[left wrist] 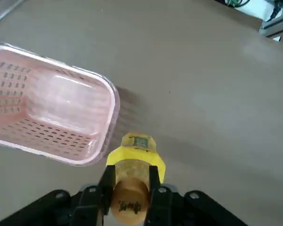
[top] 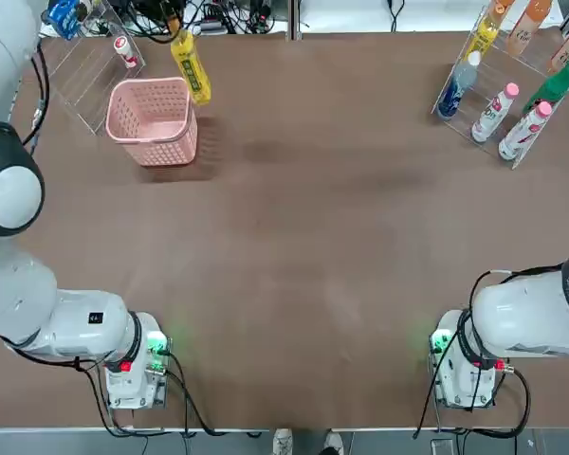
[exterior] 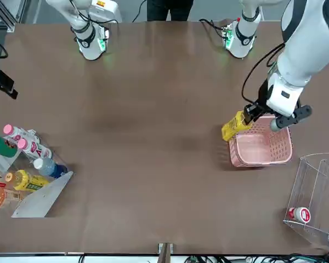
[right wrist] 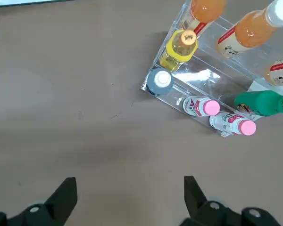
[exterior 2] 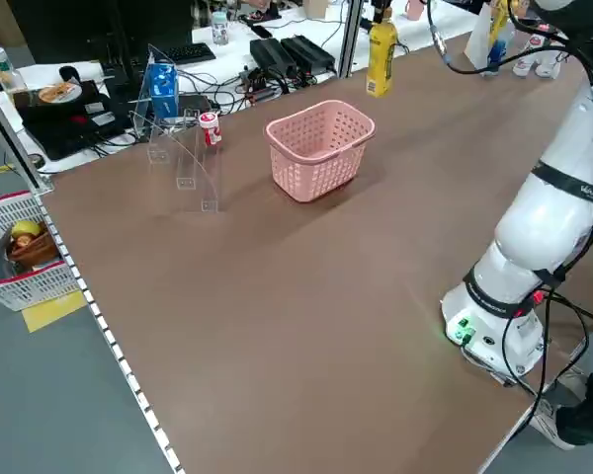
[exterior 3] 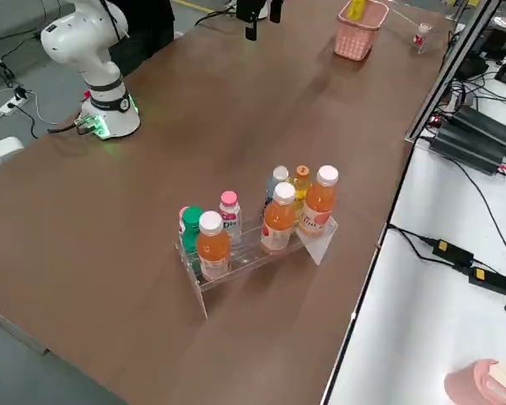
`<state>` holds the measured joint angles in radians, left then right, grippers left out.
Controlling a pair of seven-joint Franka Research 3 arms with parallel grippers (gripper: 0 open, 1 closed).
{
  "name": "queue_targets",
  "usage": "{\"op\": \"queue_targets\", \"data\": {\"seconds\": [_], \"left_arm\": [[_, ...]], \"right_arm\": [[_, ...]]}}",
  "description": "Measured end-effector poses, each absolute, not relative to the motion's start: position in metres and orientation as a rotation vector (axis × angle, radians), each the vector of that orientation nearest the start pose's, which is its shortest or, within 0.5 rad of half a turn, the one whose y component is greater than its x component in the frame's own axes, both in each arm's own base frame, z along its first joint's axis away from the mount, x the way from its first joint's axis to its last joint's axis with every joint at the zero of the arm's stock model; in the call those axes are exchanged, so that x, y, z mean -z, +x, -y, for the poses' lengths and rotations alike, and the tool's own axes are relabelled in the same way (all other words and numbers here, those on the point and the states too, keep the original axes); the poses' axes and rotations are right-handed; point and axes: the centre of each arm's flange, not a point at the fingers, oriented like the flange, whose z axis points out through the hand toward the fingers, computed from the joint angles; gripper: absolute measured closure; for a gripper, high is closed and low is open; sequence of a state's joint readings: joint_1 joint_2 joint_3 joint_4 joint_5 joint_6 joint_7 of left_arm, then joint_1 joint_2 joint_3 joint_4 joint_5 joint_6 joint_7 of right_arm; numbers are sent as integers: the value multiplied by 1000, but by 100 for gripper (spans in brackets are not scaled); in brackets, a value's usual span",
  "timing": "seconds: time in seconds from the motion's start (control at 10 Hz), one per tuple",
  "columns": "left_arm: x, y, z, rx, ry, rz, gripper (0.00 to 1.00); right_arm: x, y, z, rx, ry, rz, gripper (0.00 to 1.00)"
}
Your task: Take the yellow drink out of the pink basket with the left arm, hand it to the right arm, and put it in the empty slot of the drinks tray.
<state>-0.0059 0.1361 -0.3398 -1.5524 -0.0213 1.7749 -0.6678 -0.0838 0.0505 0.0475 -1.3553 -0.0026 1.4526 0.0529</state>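
One brown bench [top: 303, 237] carries everything, and two white arms stand at its near edge. One clear drinks tray [right wrist: 212, 101] sits toward the far right corner; the right side view shows about seven bottles in it: three orange, two white with pink caps, one green, one pale blue, plus a paler yellow one half hidden, so the exact count is uncertain. One bare lane of acrylic shows between the pale blue bottle and the pink-capped pair, probably the empty slot [right wrist: 193, 77]. One pink basket [top: 154, 120] stands toward the far left, now holding nothing. One second clear stand [exterior 2: 183, 158] beside it carries a small red-and-white bottle [exterior 2: 210, 129].

One yellow drink [top: 191, 66] hangs in the air just past the basket's far right corner, clear of its rim. The left end effector [left wrist: 130, 186] is clenched on the bottle at its cap, both fingers pressed to the sides. The bottle looks like rigid, smooth plastic, full and so moderately heavy for its size; held high, its body may swing. For the handover, the labelled mid-body is the free and firmer place to grasp. The right end effector [right wrist: 129, 197] hovers released, fingers wide, over bare bench short of the tray.
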Motion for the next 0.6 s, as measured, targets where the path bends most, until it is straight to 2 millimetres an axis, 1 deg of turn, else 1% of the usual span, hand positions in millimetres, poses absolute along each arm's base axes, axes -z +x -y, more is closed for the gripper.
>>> {"op": "queue_targets", "data": {"seconds": [0.2,0.3,0.5,0.6], "left_arm": [[-573,574,215,62,-3206,534,67],[-577,572,223,68,-3216,519,67],[-584,573,244,92,-3239,459,67],[-581,571,257,96,-3237,410,67]], "right_arm": [[-686,556,21,74,-3137,-141,0],[-686,556,21,74,-3137,-141,0],[-686,556,22,74,-3137,-142,0],[-686,556,22,74,-3137,-142,0]]}}
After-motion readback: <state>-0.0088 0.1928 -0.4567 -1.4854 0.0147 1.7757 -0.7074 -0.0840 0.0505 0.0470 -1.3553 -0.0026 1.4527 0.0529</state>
